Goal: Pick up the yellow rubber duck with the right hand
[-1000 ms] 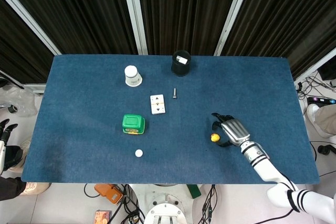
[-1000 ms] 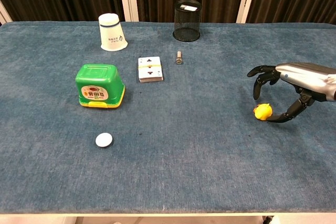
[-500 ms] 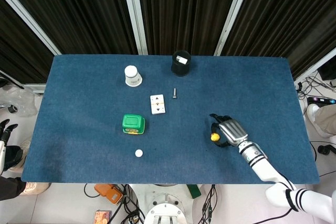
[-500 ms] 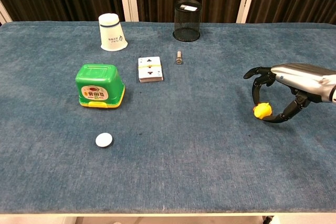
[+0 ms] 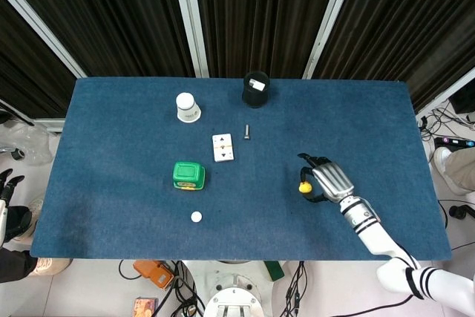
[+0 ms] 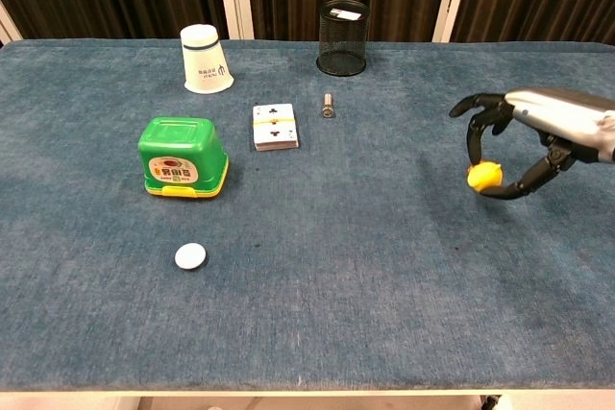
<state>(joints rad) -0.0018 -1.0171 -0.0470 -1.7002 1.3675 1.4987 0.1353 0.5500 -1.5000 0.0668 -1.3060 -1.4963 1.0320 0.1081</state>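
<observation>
Since a moment ago, my right hand (image 6: pixel 538 141) has risen, carrying the yellow rubber duck (image 6: pixel 483 175) clear of the blue table (image 6: pixel 317 266); thumb and a finger pinch it, the others curl above. Going left to right: my left hand (image 5: pixel 6 183) hangs off the table's left edge, fingers apart. On the green box (image 6: pixel 183 156), the label's smallest writing is too small to read. Open cloth surrounds the duck.
</observation>
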